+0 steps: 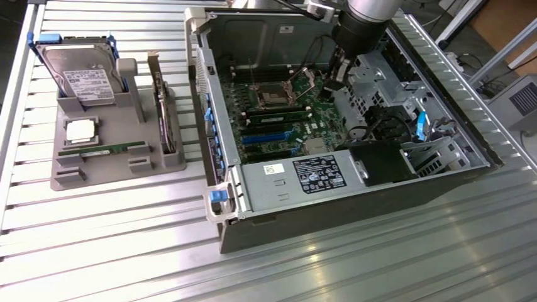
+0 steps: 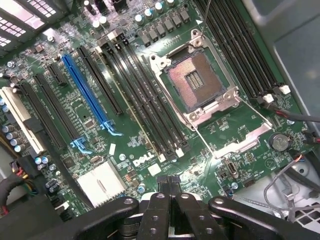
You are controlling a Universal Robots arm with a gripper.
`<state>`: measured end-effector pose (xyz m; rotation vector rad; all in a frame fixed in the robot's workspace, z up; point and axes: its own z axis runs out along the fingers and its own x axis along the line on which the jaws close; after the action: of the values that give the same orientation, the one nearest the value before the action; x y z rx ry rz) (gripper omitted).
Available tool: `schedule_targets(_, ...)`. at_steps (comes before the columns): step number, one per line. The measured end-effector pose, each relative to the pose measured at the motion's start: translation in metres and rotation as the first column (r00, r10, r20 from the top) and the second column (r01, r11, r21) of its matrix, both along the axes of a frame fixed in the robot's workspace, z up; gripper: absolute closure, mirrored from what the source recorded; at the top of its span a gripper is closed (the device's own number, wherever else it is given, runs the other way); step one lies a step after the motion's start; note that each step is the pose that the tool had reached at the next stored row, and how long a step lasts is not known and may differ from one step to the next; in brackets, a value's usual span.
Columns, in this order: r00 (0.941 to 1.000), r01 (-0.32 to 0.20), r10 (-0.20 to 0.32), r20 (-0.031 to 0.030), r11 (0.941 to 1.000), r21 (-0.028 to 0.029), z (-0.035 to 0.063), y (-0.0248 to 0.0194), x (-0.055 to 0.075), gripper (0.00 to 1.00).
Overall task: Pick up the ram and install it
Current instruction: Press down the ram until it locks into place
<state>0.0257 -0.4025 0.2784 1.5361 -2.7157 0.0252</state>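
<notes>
Green and thin, the ram (image 1: 107, 150) stands on its long edge in the grey holder (image 1: 92, 173) on the tabletop (image 1: 126, 220), well apart from the pincer (image 2: 169, 181), which hangs pressed together and empty over the computer's board (image 2: 120, 150); it looks light, stiff and fragile, best gripped by its long edges.

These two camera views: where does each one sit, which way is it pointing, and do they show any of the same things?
Exterior view: high off the arm, looking down at the open computer case, the parts stand holding the ram, and the arm.
Wrist view: on the arm's wrist, looking down at the motherboard; the shut gripper shows.
Shared: the open CPU socket and blue slot.
</notes>
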Motion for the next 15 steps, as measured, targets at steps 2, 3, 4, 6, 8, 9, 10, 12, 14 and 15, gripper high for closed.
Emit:
schedule_targets(2,0.9998,0.021,-0.021,0.0000,0.9998,-0.0001,0.0000,0.0000,0.0000,0.90)
schedule_targets(3,0.9995,0.030,-0.030,0.0000,0.9995,0.0000,0.0000,0.0000,0.0000,0.90)
schedule_targets(4,0.9993,0.037,-0.037,0.0000,0.9993,-0.0001,0.0000,0.0000,0.0000,0.90)
schedule_targets(6,0.9983,0.058,-0.058,0.0000,0.9983,0.0000,0.0000,0.0000,0.0000,0.90)
schedule_targets(8,0.9969,0.078,-0.078,0.0000,0.9969,-0.0001,0.0000,0.0000,0.0000,0.90)
schedule_targets(9,0.9964,0.085,-0.085,0.0000,0.9964,0.0000,0.0000,0.0000,0.0000,0.90)
schedule_targets(10,0.9959,0.090,-0.090,0.0000,0.9959,0.0000,0.0000,0.0000,0.0000,0.90)
schedule_targets(12,0.9939,0.110,-0.110,0.0000,0.9939,-0.0001,0.0000,0.0000,0.0000,0.90)
schedule_targets(14,0.9928,0.120,-0.120,0.0000,0.9928,-0.0002,0.0000,0.0000,0.0000,0.90)
schedule_targets(15,0.9920,0.126,-0.126,0.0000,0.9920,-0.0004,0.0000,0.0000,0.0000,0.90)
